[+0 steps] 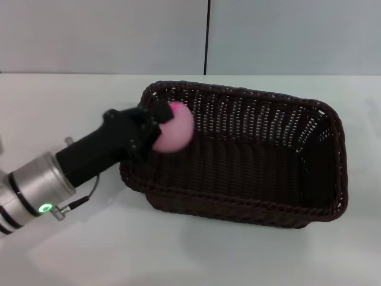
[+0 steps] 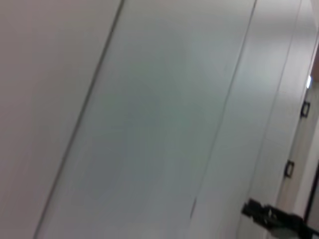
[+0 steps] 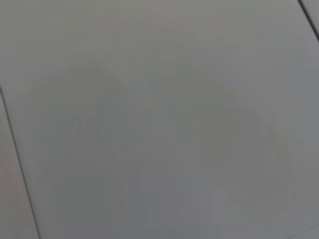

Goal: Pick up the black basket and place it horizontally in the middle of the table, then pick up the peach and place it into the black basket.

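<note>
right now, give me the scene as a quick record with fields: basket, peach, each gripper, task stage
basket: the black basket lies lengthwise across the table, open side up, nothing resting on its floor
peach: the peach is held above the basket's left end, just inside the rim, not yet let go
left gripper: the left gripper reaches in from the left, shut on the peach
right gripper: not in view
task stage: basket placed; peach over the basket, release not yet done

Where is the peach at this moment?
In the head view, the peach is held by the left gripper just above the black basket's left end.
</note>
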Tool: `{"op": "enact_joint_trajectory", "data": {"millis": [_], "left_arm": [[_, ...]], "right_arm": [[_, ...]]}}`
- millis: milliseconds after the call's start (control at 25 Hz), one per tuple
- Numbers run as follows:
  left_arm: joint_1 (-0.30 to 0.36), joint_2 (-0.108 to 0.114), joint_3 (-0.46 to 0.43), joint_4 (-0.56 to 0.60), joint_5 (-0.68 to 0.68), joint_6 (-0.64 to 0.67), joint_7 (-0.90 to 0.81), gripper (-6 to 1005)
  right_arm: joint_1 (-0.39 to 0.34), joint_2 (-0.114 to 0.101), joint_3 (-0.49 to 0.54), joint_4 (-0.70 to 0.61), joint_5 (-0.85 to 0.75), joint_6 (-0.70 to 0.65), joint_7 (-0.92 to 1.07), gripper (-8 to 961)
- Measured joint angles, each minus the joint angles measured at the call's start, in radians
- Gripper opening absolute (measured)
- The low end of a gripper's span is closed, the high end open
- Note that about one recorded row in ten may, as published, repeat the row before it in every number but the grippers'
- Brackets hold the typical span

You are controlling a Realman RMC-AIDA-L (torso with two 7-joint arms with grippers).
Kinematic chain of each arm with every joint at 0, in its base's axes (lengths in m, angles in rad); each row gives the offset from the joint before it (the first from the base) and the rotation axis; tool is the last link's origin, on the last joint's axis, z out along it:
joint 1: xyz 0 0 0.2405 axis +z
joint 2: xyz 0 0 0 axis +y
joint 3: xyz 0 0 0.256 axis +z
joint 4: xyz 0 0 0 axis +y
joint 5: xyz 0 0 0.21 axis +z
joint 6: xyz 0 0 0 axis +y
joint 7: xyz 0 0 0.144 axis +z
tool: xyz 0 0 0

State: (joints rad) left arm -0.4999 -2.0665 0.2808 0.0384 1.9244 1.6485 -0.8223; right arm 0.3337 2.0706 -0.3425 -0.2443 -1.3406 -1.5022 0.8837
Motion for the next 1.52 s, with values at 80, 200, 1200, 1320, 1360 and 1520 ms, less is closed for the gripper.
{"op": "enact_joint_trajectory", "data": {"millis": [80,200,1200,1320,1360,1520], "left_arm": [[0.000,0.000,0.000,0.000,0.000,0.000,0.000,46],[-0.013,-0.002,0.026,0.003,-0.002,-0.051,-0.029,46],[0.253,0.001,-0.667,-0.066,-0.016,0.095,0.235,685],[0.284,0.001,-0.760,-0.091,-0.016,0.103,0.284,694],[0.292,0.000,-0.791,-0.098,-0.016,0.104,0.293,694],[0.302,-0.002,-0.833,-0.101,-0.016,0.104,0.300,694]], "right_arm": [[0.006,0.000,-0.004,0.009,0.000,0.001,-0.008,429],[0.008,0.000,-0.010,0.011,0.000,0.002,-0.009,429],[-0.017,0.002,0.110,0.013,0.013,-0.005,-0.009,430],[-0.027,0.003,0.195,0.013,0.013,0.007,-0.009,430],[-0.029,0.003,0.220,0.015,0.013,0.013,-0.009,430],[-0.040,0.003,0.323,0.024,0.014,0.033,-0.009,430]]}}
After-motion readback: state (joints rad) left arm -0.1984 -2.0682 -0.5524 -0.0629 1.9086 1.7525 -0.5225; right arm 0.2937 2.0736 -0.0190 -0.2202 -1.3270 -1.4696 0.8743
